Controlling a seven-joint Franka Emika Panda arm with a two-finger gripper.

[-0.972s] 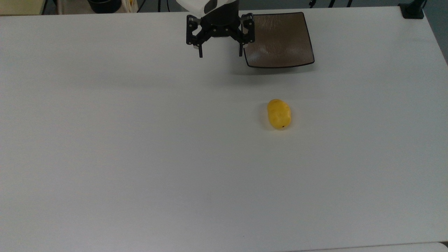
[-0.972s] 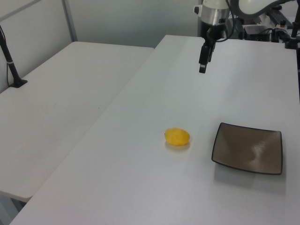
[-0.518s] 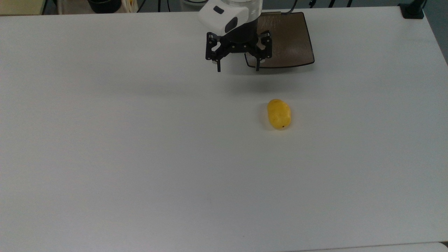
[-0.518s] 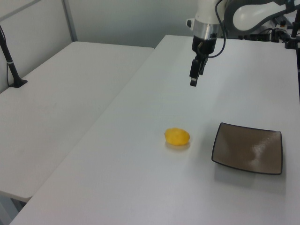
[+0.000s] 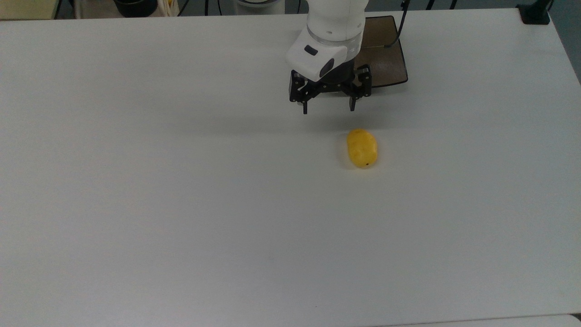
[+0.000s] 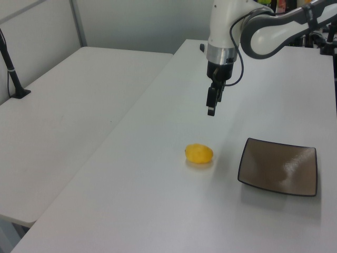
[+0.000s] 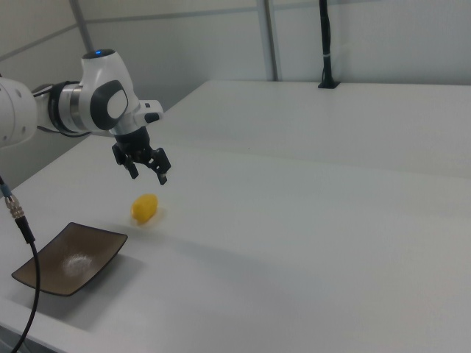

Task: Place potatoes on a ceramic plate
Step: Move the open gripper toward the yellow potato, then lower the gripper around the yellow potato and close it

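Yellow potato lies untouched on the white table, near the brown ceramic plate. Gripper has moved toward the potato, jaws spread and empty: approach underway, no grasp yet. Arm hides much of the plate in the top view.

Potato on table, below plate in top view (gripper above, between them).

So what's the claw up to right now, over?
Claw open, empty, hanging above the table. Potato lying on the table, untouched, apart from the plate. Plate bare. Nothing between claw and potato.
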